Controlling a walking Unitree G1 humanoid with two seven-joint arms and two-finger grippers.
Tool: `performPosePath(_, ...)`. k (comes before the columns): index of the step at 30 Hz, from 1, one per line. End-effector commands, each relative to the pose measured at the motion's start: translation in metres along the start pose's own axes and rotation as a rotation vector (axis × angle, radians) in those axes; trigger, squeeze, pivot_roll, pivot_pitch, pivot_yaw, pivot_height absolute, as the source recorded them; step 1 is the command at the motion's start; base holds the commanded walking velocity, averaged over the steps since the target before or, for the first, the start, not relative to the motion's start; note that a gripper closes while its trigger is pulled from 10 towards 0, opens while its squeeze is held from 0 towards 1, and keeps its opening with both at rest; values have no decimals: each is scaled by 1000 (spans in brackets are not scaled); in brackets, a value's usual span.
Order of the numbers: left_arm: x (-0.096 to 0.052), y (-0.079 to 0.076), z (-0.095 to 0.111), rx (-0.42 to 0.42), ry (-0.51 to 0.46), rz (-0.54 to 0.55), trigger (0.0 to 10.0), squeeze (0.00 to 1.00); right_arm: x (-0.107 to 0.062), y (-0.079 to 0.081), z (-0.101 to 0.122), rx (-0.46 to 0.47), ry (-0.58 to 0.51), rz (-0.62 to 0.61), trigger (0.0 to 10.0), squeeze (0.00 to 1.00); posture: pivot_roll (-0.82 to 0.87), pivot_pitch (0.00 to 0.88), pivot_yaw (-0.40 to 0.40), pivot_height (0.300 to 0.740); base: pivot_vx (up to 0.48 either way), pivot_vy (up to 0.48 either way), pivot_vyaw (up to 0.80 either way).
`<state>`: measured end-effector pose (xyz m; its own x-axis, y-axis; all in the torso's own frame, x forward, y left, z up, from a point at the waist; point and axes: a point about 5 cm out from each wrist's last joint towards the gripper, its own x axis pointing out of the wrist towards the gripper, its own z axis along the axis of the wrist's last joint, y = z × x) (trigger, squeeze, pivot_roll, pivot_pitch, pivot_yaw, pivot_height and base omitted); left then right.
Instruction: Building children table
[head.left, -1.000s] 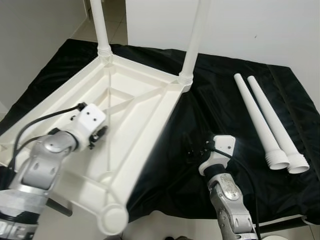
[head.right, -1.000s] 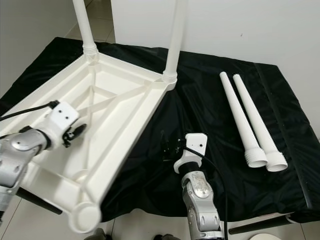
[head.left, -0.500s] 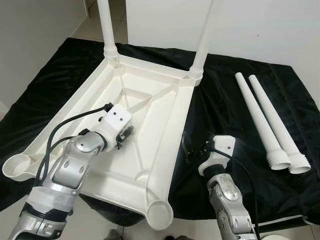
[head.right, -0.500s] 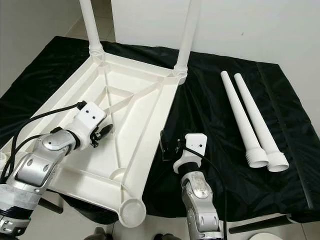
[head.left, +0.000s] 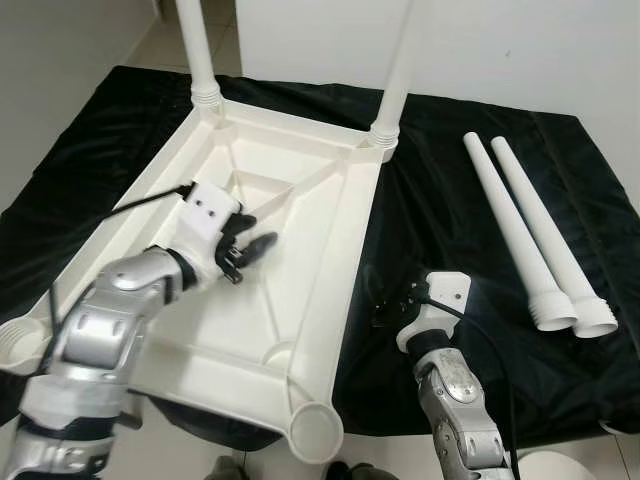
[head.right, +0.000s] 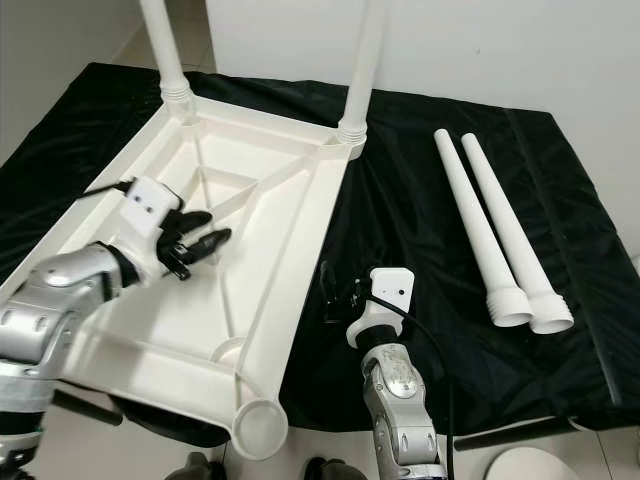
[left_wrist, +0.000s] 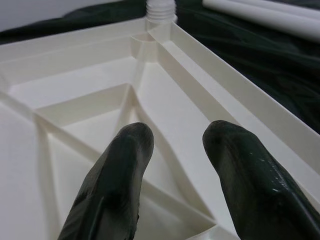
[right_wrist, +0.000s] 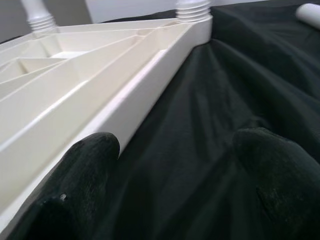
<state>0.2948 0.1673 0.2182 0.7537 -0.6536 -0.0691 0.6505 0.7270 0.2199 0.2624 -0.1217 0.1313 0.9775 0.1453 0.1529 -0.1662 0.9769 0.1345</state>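
Observation:
A white children's tabletop (head.left: 310, 260) lies upside down on a black cloth. Two white legs (head.left: 395, 70) stand screwed into its far corners. The near corner socket (head.left: 315, 432) has no leg in it. Two loose legs (head.left: 512, 230) lie side by side on the cloth to the right. My left gripper (head.left: 252, 250) hovers open over the ribbed underside, nothing between its fingers (left_wrist: 125, 165). My right gripper (head.left: 378, 298) rests open on the cloth, just beside the tabletop's right edge (right_wrist: 125, 95).
The black cloth (head.left: 450, 210) covers a low surface against a white wall. Its front edge runs close to my body, and the tabletop's near corner overhangs it. Tiled floor shows at the far left. A white round object (head.left: 565, 468) lies at the bottom right.
The tabletop slid right toward my right gripper and then settled. My left gripper turned over the underside, and its spread fingers now show. The right arm stayed put.

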Motion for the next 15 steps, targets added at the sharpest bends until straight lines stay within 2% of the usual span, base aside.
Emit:
performPosePath(1, -8, -10, 3, 17, -24, -199, 10000, 0, -2, 1, -4, 6, 19, 0, 10000, 0, 58, 142, -36, 740, 0, 0, 0)
performPosePath(2, -8, -10, 3, 17, -24, -199, 10000, 0, -2, 1, -4, 6, 19, 0, 10000, 0, 58, 142, -36, 740, 0, 0, 0)
performPosePath(4, -12, -4, -11, 59, 69, -201, 10000, 0, -1, 2, -4, 6, 20, 3, 10000, 0, 60, 142, -39, 740, 0, 0, 0)
performPosePath(9, -14, 1, -24, 79, 147, -202, 10000, 0, -1, 2, -4, 5, 20, 5, 10000, 0, 60, 142, -39, 740, 0, 0, 0)
performPosePath(10, -15, 3, -26, 58, 161, -215, 10000, 1000, 0, 2, -3, 5, 19, 7, 10000, 0, 60, 142, -39, 740, 0, 0, 0)
performPosePath(13, -16, 3, -28, 38, 167, -230, 10000, 1000, 0, 2, -3, 4, 18, 7, 10000, 0, 56, 139, -41, 740, 0, 0, 0)
performPosePath(15, -19, 1, -34, 64, 207, -292, 10000, 1000, 0, 1, -2, 0, 15, 8, 10000, 0, 49, 132, -41, 740, 0, 0, 0)
